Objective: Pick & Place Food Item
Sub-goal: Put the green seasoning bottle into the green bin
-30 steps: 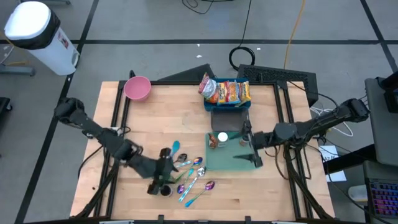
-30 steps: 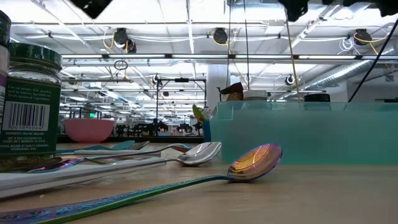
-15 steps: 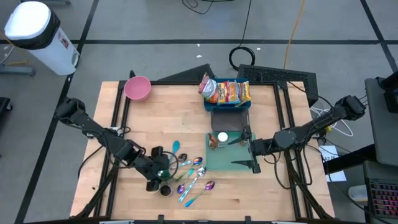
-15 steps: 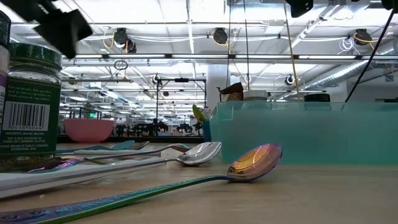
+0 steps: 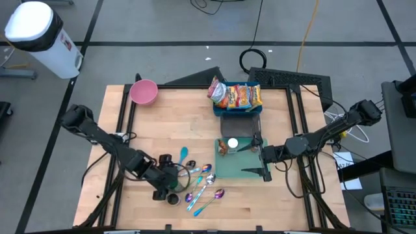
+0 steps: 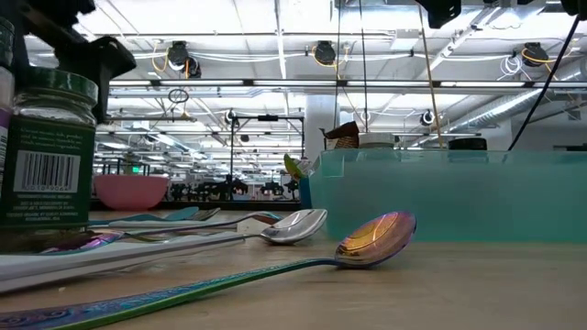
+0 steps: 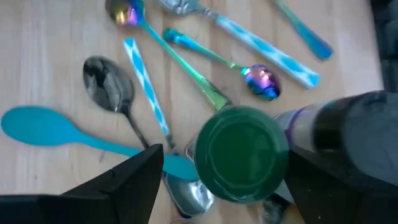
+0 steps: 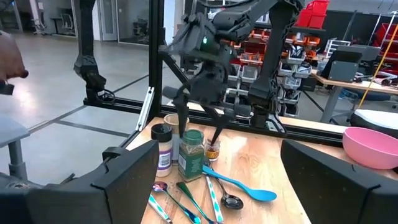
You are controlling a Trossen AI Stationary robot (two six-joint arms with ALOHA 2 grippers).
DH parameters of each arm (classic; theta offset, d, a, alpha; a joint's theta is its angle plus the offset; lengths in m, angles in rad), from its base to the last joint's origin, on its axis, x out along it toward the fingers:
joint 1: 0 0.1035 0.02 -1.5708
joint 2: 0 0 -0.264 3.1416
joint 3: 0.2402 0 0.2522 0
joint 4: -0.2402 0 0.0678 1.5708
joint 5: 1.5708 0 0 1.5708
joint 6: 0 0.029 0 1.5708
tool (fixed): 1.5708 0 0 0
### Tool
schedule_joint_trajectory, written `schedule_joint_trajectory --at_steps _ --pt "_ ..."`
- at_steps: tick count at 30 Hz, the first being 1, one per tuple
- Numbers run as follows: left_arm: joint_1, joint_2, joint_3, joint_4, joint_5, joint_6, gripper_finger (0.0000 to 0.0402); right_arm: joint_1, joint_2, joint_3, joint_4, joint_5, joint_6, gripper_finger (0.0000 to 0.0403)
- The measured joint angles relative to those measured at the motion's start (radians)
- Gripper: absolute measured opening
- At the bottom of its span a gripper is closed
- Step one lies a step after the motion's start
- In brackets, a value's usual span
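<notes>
Green lid up, the spice jar (image 7: 239,152) stands upright on the wooden table (image 5: 273,201), its long axis vertical, so the left wrist view looks straight down on the round top. In the low view it fills the far left of the frame (image 6: 46,156): clear glass with dark contents, and a green label with a white barcode panel facing the camera. In the high view it sits in the lower left of the table, hidden under the arm.

The left gripper (image 5: 172,181) hangs right over the jar with its jaws wide. One finger (image 7: 127,180) stands on each side of the lid, and a strip of table shows between this finger and the jar, so nothing is gripped.

Just beside the green jar stands a white jar with a black cap (image 8: 161,149), and on its other side a small amber one (image 8: 213,149). Loose spoons (image 7: 109,87) lie fanned across the wood close by, among them a teal one (image 8: 245,186).

The right gripper (image 5: 257,158) waits, jaws spread, over the teal tray (image 5: 234,170) at the centre right of the high view. A pink bowl (image 5: 143,91) sits at the table's upper left.
</notes>
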Motion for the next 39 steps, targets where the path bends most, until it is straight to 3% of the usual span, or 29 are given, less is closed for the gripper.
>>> schedule_joint_trajectory --at_steps 9,17,26,30,34,39 --pt "0.023 0.026 0.0 0.005 -0.041 0.048 0.0312 0.0 0.0 0.0 0.0 0.0 0.02 0.0327" --pt "0.048 0.026 0.0 0.02 -0.044 0.054 0.0204 0.0 0.0 0.0 0.0 0.0 0.012 0.0327" --pt "0.077 0.013 0.015 0.006 -0.05 0.055 0.0204 0.0 0.004 0.0 0.004 0.009 0.018 0.0327" --pt "0.099 -0.008 0.096 0.011 -0.087 0.082 0.0204 0.0 0.075 0.0 0.069 0.124 0.019 0.0327" --pt "0.137 -0.005 0.199 0.003 -0.098 0.166 0.0204 -0.024 0.203 0.031 0.167 0.125 0.011 0.0327" --pt "0.182 -0.001 0.296 0.004 -0.176 0.267 0.0204 -0.064 0.36 0.159 0.115 0.127 0.027 0.0327"
